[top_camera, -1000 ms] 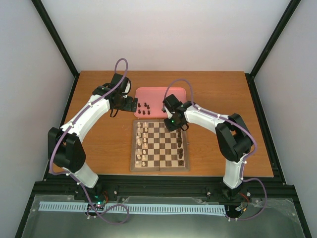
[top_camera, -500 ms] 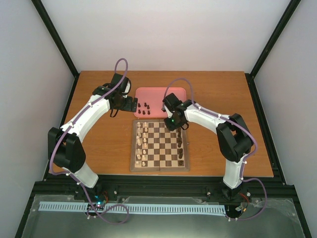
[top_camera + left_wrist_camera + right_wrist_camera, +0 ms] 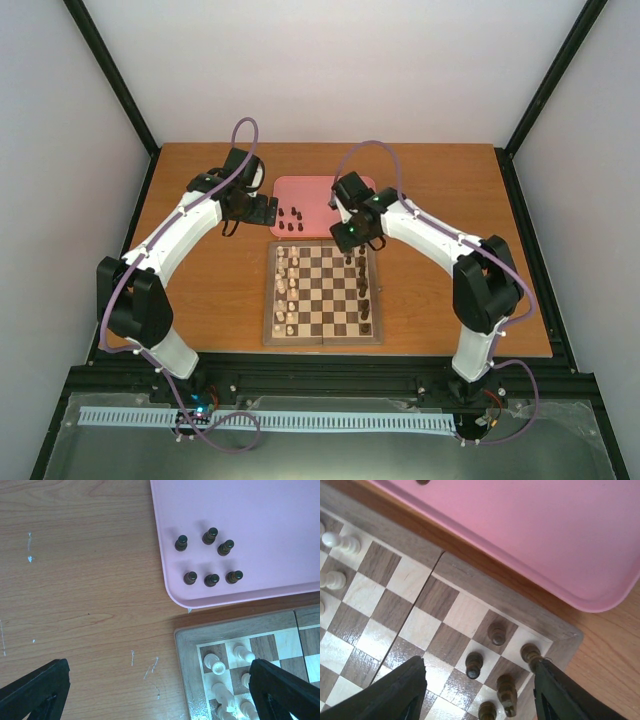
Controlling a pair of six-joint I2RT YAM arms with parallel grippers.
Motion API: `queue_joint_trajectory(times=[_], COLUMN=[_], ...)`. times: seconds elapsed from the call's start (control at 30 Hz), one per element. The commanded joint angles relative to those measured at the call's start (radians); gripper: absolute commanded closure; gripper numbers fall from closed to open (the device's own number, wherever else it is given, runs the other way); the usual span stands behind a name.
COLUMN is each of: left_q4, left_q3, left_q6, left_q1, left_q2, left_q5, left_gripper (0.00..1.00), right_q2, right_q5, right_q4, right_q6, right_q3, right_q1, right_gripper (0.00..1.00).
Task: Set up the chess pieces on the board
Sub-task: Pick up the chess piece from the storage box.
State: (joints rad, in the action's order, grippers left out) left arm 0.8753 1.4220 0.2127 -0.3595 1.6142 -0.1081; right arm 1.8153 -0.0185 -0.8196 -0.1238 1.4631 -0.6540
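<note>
The board lies in the middle of the table. Cream pieces fill its left columns, and several dark chess pieces stand in its right columns. Several more dark pieces stand on the pink tray behind the board; they also show in the left wrist view. My left gripper is open and empty over bare table by the tray's near left corner. My right gripper is open and empty above the board's far right corner, where dark pieces stand between its fingers' line of sight.
The pink tray lies just past the board's far edge. Cream pieces crowd the board's far left corner. Black frame posts stand at the table's back corners.
My right arm has risen a little, uncovering the dark pieces at the board's far right corner. The left arm has not moved.
</note>
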Motion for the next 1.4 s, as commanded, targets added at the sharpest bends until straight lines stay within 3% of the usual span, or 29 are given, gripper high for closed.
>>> queue_joint_trajectory(times=[0.0,0.17,0.37,0.9,1.37], left_q4=[-0.008,-0.006,0.002,0.008,0.01], left_q3=[0.018,0.022,0.036,0.044,0.038], left_q6=[0.0,-0.001,0.015,0.022,0.019], left_q1=[-0.007,-0.007,-0.007,-0.007,-0.007], left_q2=[-0.008,-0.014,-0.022,-0.037,-0.042], left_q5=[0.002,-0.005,-0.018,-0.009,-0.018], left_gripper=[0.0,0.0,0.0,0.0,0.0], right_q2=[-0.01,0.061,0.256,0.588,0.692], right_q5=[0.014,0.042,0.14,0.216,0.226], right_q4=[-0.039,-0.05,-0.086,-0.084,-0.078], right_q6=[-0.016,0.01,0.008,-0.005,-0.007], right_q3=[0.059,0.183,0.425,0.742,0.801], right_q1=[0.05,0.059,0.056,0.002,0.002], right_gripper=[0.38,0.29,0.29,0.35,0.48])
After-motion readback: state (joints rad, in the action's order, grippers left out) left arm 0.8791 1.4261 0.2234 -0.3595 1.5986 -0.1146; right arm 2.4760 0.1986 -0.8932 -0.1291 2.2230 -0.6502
